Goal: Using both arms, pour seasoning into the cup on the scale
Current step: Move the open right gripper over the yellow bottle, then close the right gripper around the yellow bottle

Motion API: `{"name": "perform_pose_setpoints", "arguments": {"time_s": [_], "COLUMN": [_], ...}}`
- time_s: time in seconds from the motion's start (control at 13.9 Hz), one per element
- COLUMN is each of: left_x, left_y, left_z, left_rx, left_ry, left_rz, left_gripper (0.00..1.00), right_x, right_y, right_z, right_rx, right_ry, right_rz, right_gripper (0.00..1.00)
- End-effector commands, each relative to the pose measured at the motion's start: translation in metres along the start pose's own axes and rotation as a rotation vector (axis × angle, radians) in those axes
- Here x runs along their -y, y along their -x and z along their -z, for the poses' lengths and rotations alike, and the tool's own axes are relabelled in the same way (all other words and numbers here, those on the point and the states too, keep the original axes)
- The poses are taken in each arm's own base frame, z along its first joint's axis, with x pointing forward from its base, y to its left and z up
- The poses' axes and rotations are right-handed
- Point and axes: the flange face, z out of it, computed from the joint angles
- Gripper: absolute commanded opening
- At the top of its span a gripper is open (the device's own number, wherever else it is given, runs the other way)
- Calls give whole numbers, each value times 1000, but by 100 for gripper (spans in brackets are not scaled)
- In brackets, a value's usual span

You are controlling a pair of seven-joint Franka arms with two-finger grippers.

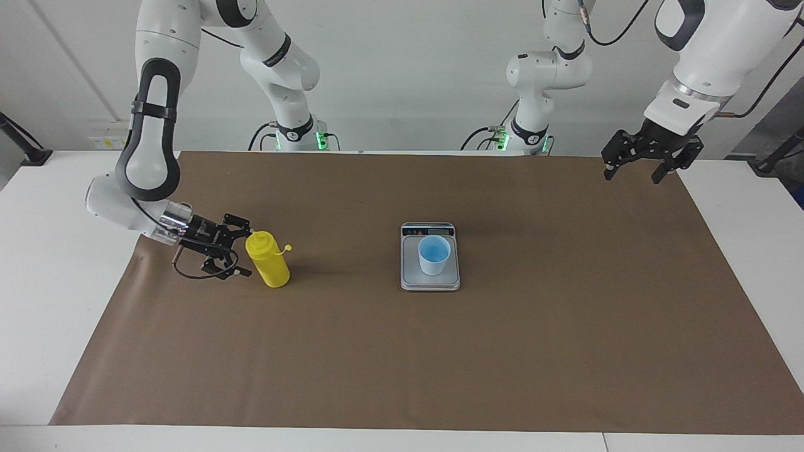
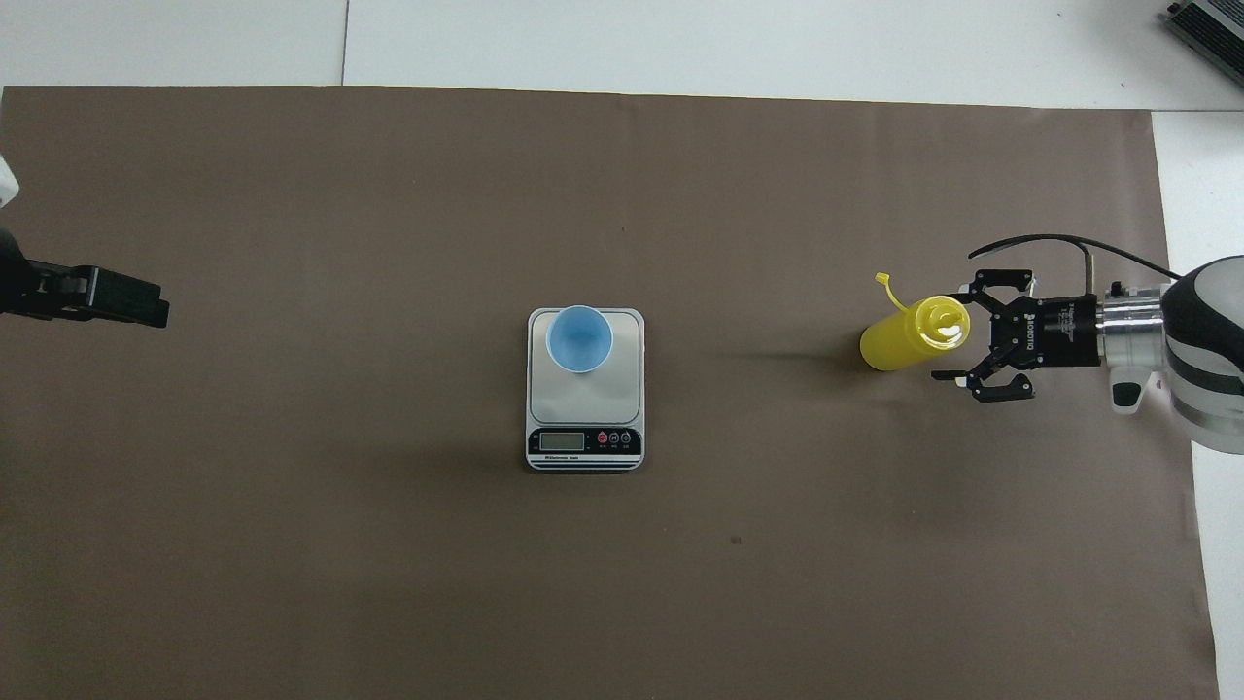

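The yellow seasoning bottle (image 1: 270,267) stands upright on the brown mat toward the right arm's end of the table, its cap hanging open on its tether; it also shows in the overhead view (image 2: 894,342). My right gripper (image 1: 244,248) is low and open right beside the bottle, with a finger on either side of its edge, not closed on it (image 2: 960,335). The light-blue cup (image 1: 434,254) stands on the silver scale (image 1: 430,282) at mid-table, at the plate's end away from the display (image 2: 579,337). My left gripper (image 1: 634,172) waits open and empty, raised over the mat's end.
The brown mat (image 1: 402,364) covers most of the white table (image 1: 38,282). The scale's plate (image 2: 583,403) has its dark display strip on the side nearer the robots. The left gripper (image 2: 97,297) shows at the mat's edge.
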Motion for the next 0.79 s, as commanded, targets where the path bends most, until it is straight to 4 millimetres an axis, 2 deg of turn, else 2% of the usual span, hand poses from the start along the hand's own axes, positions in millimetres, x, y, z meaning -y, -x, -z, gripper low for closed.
{"name": "perform_pose_setpoints", "arguments": {"time_s": [0.0,0.36,0.72], "left_x": [0,0,0], "left_y": [8,9,9], "left_z": [2,-1,-1], "left_rx": [4,10,10], "left_ry": [6,7,7], "left_rz": [10,8,10], "left_gripper": [100,100,100], "right_x": [-1,-1,-11], "right_y": [8,12,1], "right_z": [7,5,-5], "right_rx": [70,90,106], "right_ry": [-26,-25,-1], "right_rz": [32,80,96], "right_gripper": [100,100,100]}}
